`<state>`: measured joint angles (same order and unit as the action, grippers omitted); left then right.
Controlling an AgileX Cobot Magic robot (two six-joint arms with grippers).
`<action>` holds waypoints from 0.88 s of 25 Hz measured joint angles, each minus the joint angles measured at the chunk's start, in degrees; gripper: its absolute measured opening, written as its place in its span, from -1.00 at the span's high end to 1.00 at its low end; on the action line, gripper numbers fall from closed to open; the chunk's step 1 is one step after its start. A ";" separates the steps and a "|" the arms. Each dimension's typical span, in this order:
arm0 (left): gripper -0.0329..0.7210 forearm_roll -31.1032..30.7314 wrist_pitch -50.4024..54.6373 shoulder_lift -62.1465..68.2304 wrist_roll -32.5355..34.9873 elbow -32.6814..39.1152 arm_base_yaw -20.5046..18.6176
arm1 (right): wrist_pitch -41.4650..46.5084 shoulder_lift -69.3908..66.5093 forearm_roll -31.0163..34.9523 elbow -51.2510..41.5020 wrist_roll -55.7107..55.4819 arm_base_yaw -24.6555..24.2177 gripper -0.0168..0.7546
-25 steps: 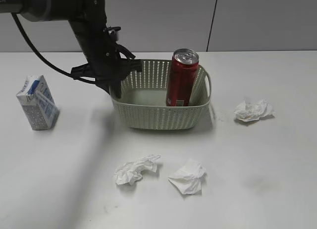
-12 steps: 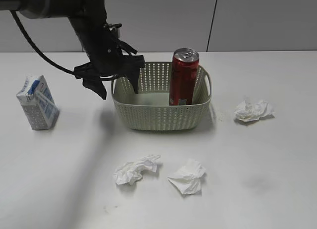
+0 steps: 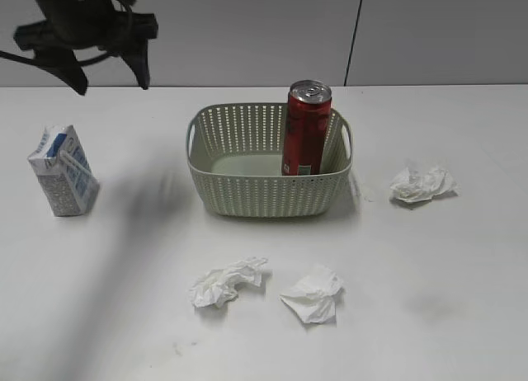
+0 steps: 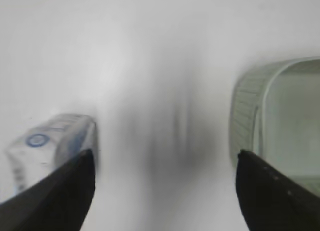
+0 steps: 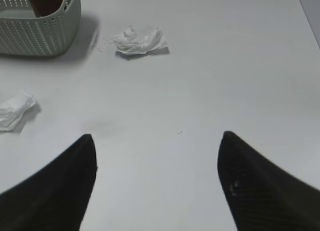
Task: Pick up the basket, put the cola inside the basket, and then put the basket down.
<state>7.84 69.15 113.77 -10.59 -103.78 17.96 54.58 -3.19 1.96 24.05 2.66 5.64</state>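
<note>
The pale green basket [image 3: 268,195] stands on the white table with the red cola can [image 3: 305,129] upright inside it, at its right end. My left gripper [image 3: 111,80] is open and empty, raised high at the upper left, well clear of the basket. In the left wrist view its open jaws [image 4: 165,163] hover over bare table, with the basket's left end [image 4: 250,111] at the right. My right gripper [image 5: 157,141] is open and empty over bare table; the basket [image 5: 40,33] sits at that view's top left. The right gripper is out of the exterior view.
A white-and-blue carton [image 3: 62,171] stands left of the basket and also shows blurred in the left wrist view [image 4: 50,138]. Crumpled tissues lie right of the basket [image 3: 422,184] and in front of it [image 3: 227,282] [image 3: 313,294].
My left gripper let go of the basket's left rim, opened, and rose up and to the left. The basket and can stay put on the table.
</note>
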 joint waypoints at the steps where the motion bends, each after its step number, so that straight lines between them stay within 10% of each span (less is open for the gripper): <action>1: -0.87 -0.25 0.27 -1.11 1.57 0.00 -0.77 | 0.00 0.00 -0.06 -0.11 0.02 0.00 -0.56; 13: -0.82 0.87 0.48 -17.50 10.98 2.60 -9.34 | -0.14 0.00 -0.06 -0.15 0.14 0.00 -0.56; 22: -0.78 -7.84 0.69 -41.26 12.65 28.93 -9.34 | -0.14 0.00 -0.06 -0.15 0.14 0.00 -0.56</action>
<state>0.00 69.84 72.51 2.06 -74.85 8.63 54.44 -3.19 1.90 23.90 2.81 5.64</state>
